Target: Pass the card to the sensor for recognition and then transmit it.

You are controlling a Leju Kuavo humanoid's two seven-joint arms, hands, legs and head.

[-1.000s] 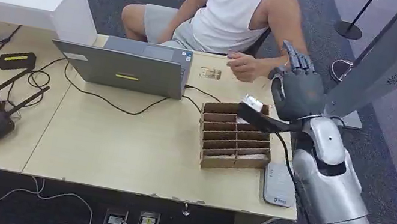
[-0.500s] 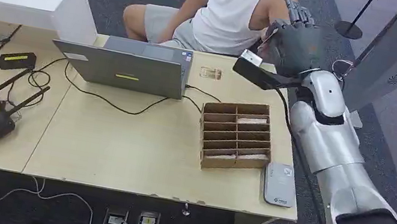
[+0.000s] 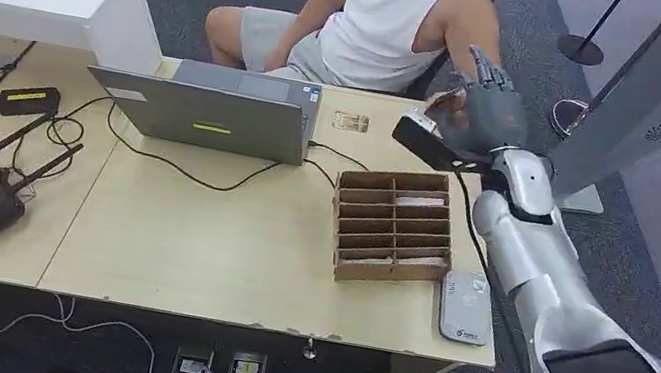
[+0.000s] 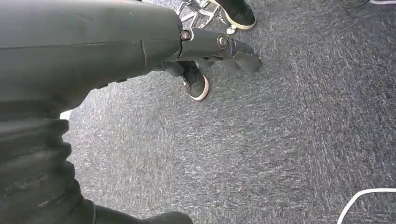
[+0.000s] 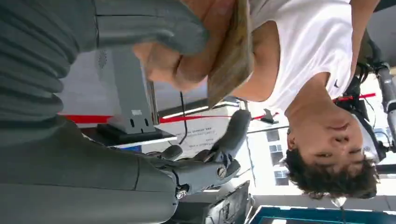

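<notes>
Right hand at desk's far right, card apparently between thumb and person's hand, card print unreadable, left hand fingers extended over carpet.

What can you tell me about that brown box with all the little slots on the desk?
The brown slotted box looks like cardboard or thin wood. It is open-topped and split by dividers into two columns of narrow slots. A few slots hold pale cards. It sits flat, slightly skewed, near the right end of the light wooden table, between the grey laptop and the flat grey card reader. A black cable runs past its far corner. No hand touches it.
</notes>
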